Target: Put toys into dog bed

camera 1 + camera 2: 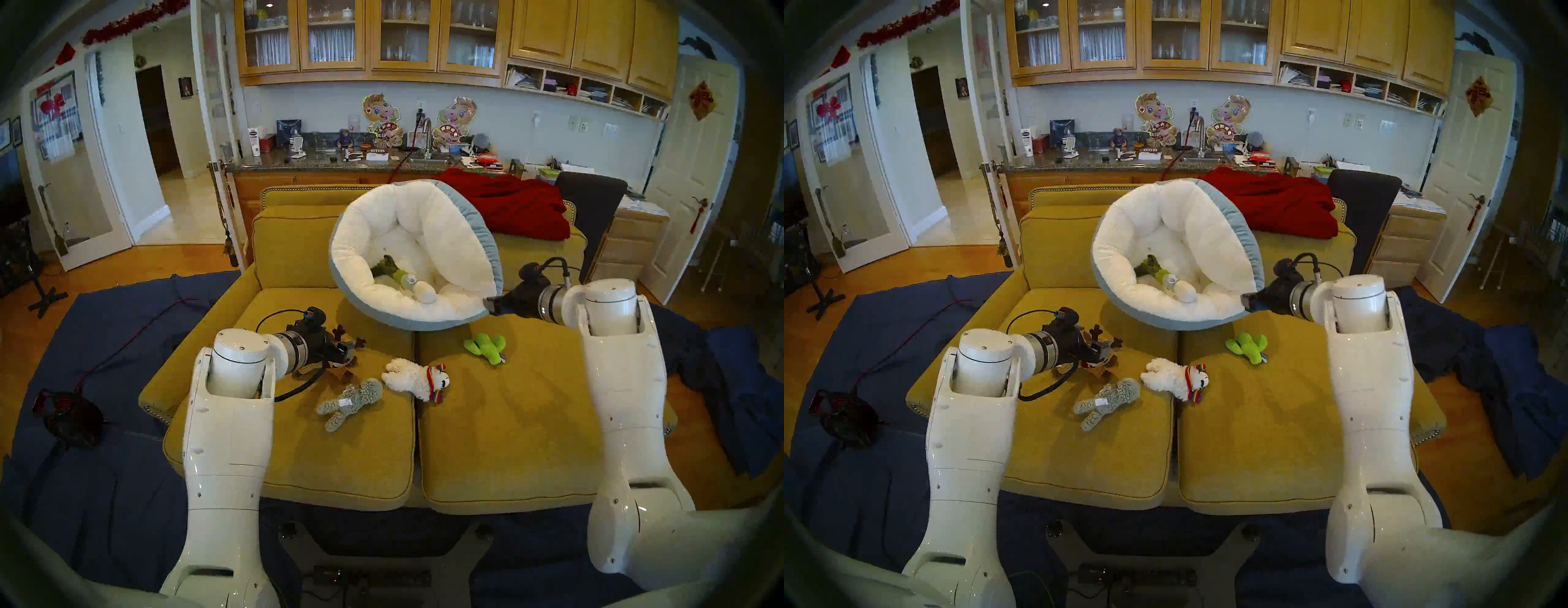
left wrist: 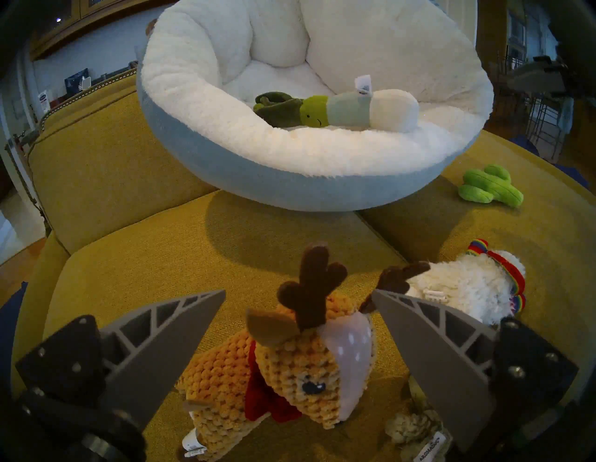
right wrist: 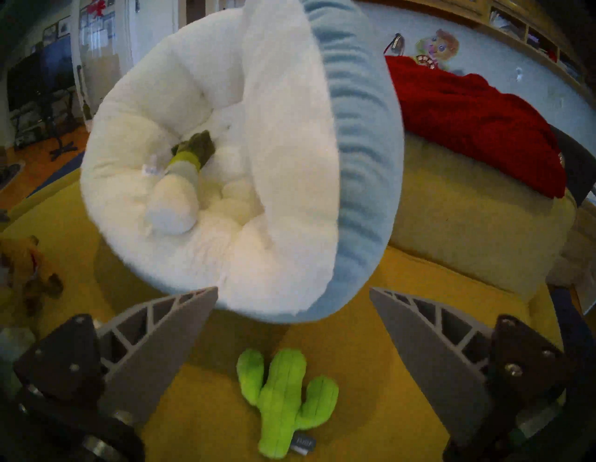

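Leek in dog bed (four toys outside).

Both head views look down from above and behind the arms onto the yellow sofa, facing the kitchen counter at twelve o'clock; they share almost everything, shifted slightly sideways. The left wrist view sits low and close over the reindeer toy, facing the dog bed at twelve o'clock. The right wrist view looks from the other side, near the dog bed's blue rim, with the cactus toy at six o'clock. Both wrist views share the leek toy in the bed.
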`<state>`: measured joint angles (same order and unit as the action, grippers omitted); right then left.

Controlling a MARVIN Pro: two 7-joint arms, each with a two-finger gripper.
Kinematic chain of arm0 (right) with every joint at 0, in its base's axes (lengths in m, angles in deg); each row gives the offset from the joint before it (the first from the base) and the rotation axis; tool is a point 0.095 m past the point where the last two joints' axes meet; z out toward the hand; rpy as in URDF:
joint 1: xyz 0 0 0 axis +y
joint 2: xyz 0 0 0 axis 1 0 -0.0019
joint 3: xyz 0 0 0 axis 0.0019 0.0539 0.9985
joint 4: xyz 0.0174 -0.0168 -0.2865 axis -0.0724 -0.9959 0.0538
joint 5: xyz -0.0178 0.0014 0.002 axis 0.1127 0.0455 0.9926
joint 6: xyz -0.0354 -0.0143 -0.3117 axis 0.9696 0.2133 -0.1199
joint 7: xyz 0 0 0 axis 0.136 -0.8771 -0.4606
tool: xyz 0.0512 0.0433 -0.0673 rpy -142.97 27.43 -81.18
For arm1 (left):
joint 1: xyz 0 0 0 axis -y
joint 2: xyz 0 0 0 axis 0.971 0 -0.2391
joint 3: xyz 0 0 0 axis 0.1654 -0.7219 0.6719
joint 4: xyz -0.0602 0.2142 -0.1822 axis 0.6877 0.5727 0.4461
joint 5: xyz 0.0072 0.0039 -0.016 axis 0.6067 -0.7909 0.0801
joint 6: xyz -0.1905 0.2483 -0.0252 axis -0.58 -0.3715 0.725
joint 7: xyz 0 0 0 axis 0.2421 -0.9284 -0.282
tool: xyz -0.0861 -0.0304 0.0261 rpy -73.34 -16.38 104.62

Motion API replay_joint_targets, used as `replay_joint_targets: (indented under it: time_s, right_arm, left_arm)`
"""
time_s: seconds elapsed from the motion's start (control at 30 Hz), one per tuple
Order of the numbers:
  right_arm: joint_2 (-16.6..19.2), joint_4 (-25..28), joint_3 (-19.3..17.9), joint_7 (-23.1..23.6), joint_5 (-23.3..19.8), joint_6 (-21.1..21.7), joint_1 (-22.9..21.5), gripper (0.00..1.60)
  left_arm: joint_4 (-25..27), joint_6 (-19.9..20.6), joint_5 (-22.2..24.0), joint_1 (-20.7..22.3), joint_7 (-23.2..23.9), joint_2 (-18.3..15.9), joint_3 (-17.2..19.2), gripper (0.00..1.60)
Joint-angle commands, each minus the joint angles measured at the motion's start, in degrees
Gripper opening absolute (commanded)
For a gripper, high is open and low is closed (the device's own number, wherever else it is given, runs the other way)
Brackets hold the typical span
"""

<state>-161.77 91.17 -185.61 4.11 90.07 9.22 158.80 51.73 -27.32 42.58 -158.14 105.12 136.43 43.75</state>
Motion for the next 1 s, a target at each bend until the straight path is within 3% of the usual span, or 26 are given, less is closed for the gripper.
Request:
replay_joint_targets:
  time_s: [0.0, 0.1, 0.13, 0.17, 0.4, 0.9, 0.97]
  right_arm:
    - [4.65, 8.04, -0.63, 6.02, -0.66, 0.66, 6.22, 1.6]
    - [5.72, 8.04, -0.36, 7.91, -0.41, 0.56, 7.34, 1.6]
    - [5.95, 10.86, -0.57, 8.18, -0.01, 1.08, 9.16, 1.6]
    - [6.2, 9.2, -0.25, 8.71, -0.02, 0.52, 8.49, 1.6]
    - [5.4, 14.64, 0.02, 7.08, 2.03, 2.22, 12.26, 1.6]
    - [3.07, 2.16, 4.4, 2.41, 5.06, 1.99, 2.06, 1.6]
    - [2.7, 2.26, 4.29, 1.41, 4.65, 1.8, 2.67, 1.6]
  left_arm:
    - [1.69, -0.27, 0.27, 1.84, 0.0, 0.0, -0.05, 1.6]
    - [1.77, -0.24, 0.29, 1.86, 0.03, 0.0, -0.05, 1.6]
    - [1.8, -0.22, 0.3, 1.87, 0.04, 0.0, -0.05, 1.6]
    - [1.83, -0.21, 0.3, 1.87, 0.05, 0.0, -0.05, 1.6]
    - [1.94, -0.11, 0.31, 1.87, 0.11, -0.01, -0.05, 1.6]
    - [1.86, -0.18, 0.3, 1.85, 0.06, -0.01, -0.05, 1.6]
    - [1.85, -0.19, 0.3, 1.85, 0.06, -0.01, -0.05, 1.6]
